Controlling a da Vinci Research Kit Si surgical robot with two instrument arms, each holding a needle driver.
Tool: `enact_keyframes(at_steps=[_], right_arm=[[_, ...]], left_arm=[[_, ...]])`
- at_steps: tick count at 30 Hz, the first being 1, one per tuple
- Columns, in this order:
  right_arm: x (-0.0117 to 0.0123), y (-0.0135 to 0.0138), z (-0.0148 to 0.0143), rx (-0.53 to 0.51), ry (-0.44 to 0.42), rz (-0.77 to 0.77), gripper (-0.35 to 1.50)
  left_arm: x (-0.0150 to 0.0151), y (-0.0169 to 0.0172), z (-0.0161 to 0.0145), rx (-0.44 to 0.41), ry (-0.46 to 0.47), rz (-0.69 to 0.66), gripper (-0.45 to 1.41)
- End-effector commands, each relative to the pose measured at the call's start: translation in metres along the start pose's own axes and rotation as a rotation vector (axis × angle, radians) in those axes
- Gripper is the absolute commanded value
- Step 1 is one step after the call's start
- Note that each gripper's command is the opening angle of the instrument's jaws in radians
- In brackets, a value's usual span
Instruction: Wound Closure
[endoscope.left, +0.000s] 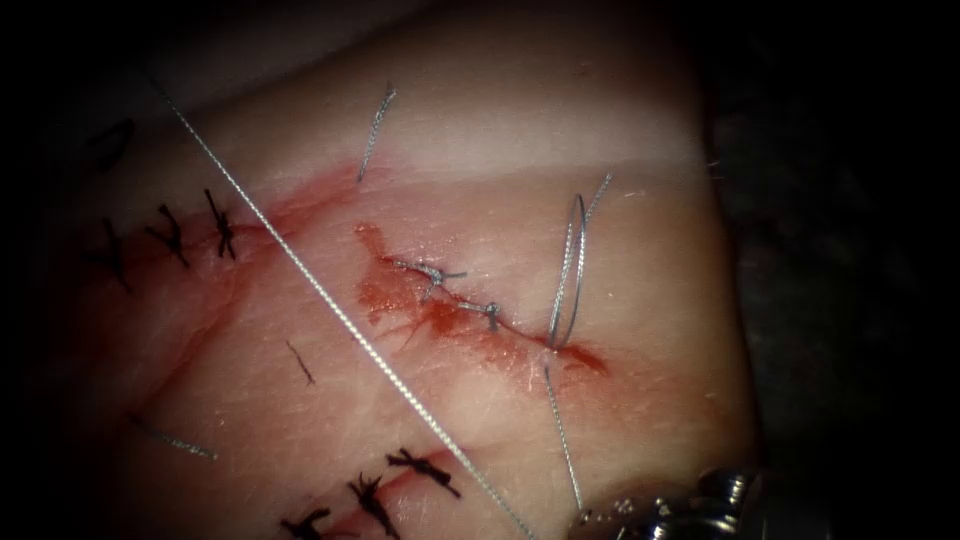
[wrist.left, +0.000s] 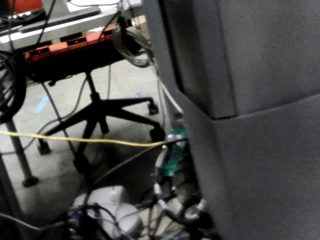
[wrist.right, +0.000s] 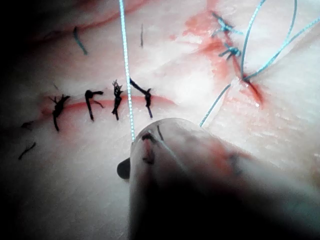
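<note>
The tissue (endoscope.left: 520, 150) has a red cut (endoscope.left: 470, 315) in the middle with two knotted stitches (endoscope.left: 432, 270) on it. At the cut's right end a thread loop (endoscope.left: 566, 272) stands up out of the tissue. A strand (endoscope.left: 562, 430) runs from there toward my right tool (endoscope.left: 640, 520) at the lower edge. A long taut thread (endoscope.left: 330, 300) crosses the tissue diagonally on the cut's left. In the right wrist view that thread (wrist.right: 126, 75) ends at my right tool's tip (wrist.right: 142, 145), whose jaws look shut on it.
Older cuts closed with black stitches lie at the left (endoscope.left: 170, 235) and at the bottom (endoscope.left: 400, 480). Cut ends of thread (endoscope.left: 375, 130) lie on the tissue. Red fluid (endoscope.left: 390, 295) stains the cut's surroundings. The left wrist view looks at an office chair (wrist.left: 100, 110) and cables.
</note>
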Motion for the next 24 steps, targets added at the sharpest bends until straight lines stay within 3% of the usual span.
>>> enact_keyframes(at_steps=[1,9,17,24], right_arm=[[-0.0001,-0.0002,0.0006,-0.001,-0.006,0.009,-0.35],[-0.0030,-0.0013,-0.0031,-0.045,-0.060,0.114,-0.35],[-0.0039,-0.0024,-0.0071,-0.088,-0.045,0.149,-0.35],[-0.0043,-0.0025,-0.0078,-0.099,-0.034,0.166,-0.35]], left_arm=[[-0.0003,-0.0002,0.0004,0.009,-0.005,0.018,-0.45],[0.0001,-0.0068,-0.0033,0.134,-0.034,0.078,-0.45],[0.0001,-0.0071,-0.0036,0.168,-0.032,0.071,-0.45],[0.0002,-0.0068,-0.0037,0.174,-0.033,0.065,-0.45]])
